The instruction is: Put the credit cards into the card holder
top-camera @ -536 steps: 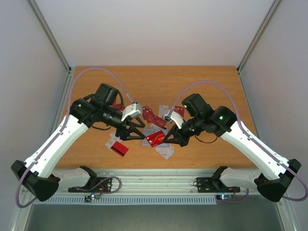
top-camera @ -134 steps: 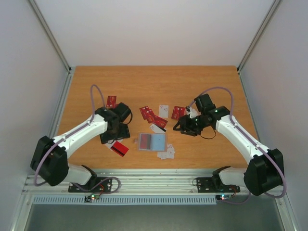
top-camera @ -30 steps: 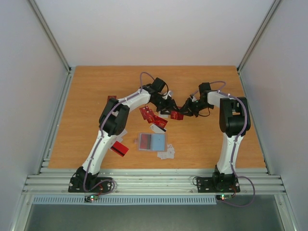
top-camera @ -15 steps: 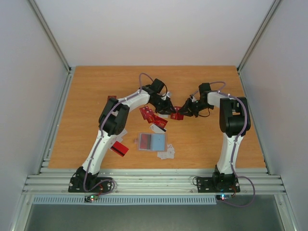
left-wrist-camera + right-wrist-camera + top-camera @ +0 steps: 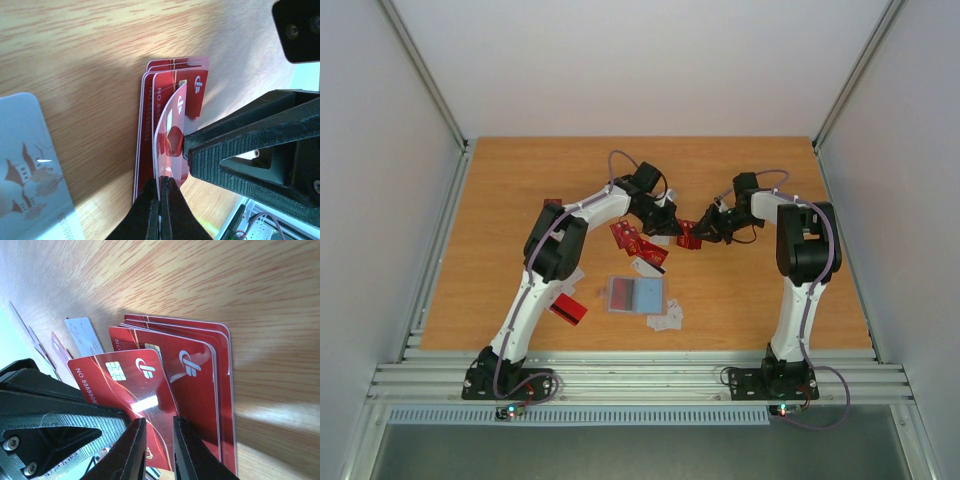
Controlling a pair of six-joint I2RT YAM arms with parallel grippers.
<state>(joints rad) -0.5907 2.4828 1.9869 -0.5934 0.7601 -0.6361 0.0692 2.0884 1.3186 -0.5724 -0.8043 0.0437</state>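
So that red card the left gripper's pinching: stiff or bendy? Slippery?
Probably bendy: the red card bows, pinched edge-on in the left gripper. Likely slippery: its face shows a glossy glare in the right wrist view. Thin, so probably light.

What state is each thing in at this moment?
card holder: open, inside up.
lifted red card: tilted up off the stack, bent.
red card stack: lying flat.
left gripper: fingers shut on lifted red card.
right gripper: fingers slightly apart, against that card.
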